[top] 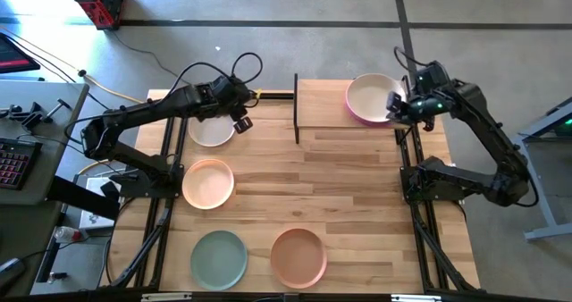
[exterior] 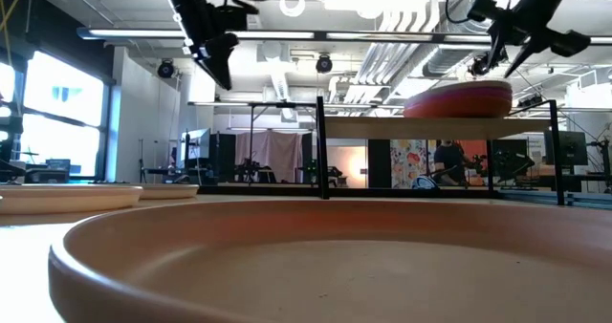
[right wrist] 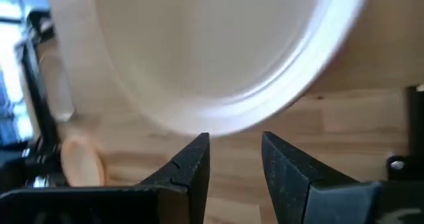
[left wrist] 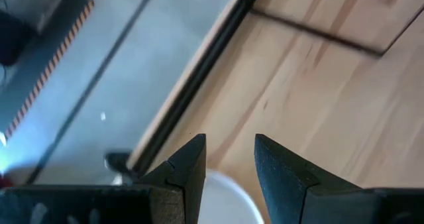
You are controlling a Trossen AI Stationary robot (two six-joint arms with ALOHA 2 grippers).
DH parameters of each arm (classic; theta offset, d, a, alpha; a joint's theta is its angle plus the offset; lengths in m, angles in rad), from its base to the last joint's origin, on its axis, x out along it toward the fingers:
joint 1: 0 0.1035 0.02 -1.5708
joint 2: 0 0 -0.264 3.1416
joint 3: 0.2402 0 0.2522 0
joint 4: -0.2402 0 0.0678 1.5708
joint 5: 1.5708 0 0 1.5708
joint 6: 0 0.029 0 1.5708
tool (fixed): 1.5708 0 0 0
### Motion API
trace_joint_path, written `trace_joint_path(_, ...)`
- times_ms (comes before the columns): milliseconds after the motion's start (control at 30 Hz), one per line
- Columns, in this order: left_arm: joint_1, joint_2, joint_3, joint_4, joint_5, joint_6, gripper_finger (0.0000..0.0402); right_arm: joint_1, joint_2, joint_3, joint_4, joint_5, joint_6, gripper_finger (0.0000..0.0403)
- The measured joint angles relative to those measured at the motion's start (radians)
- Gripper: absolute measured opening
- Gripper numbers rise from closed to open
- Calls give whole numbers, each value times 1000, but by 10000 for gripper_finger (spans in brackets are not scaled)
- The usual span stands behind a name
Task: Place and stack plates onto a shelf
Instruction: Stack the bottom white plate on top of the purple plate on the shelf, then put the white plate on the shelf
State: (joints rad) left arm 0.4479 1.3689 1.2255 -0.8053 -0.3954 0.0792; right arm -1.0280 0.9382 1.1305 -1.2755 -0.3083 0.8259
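Note:
On the right end of the wooden shelf (top: 326,114) sits a stack of plates (top: 369,99), cream on top with a magenta rim showing beneath; the low view shows the stack (exterior: 459,101) resting on the shelf board. My right gripper (top: 396,105) (right wrist: 235,148) is open, just off the stack's right rim and slightly above it (exterior: 507,60), touching nothing. My left gripper (top: 241,119) (left wrist: 230,148) is open and hovers over the far right edge of the off-white plate (top: 212,130) (left wrist: 228,197), high above the table (exterior: 218,65).
Lying flat on the tabletop are a peach plate (top: 208,182), a sage green plate (top: 219,258) and a salmon plate (top: 298,256), the salmon one filling the low view's foreground (exterior: 287,256). The shelf's left half is bare wood beside a black upright (top: 296,110).

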Motion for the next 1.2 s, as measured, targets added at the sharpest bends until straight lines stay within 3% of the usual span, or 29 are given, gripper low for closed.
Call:
trace_joint_path(300, 82, 0, 0, -179, 44, -126, 117, 176, -41, 0, 50, -11, 64, 115)
trace_joint_path(467, 131, 0, 0, -198, 200, -176, 117, 301, -56, 0, 186, -11, 113, 115)
trace_joint_path(667, 152, 20, 0, -213, 226, -192, 117, 412, -56, 0, 394, 13, 77, 115)
trace_joint_path(900, 162, 116, -1, -262, 237, -185, 117, 443, -54, 0, 557, 39, 56, 115)
trace_joint_path(1200, 163, 242, -1, -237, 236, -185, 117, 442, -54, 0, 561, 132, 26, 115)
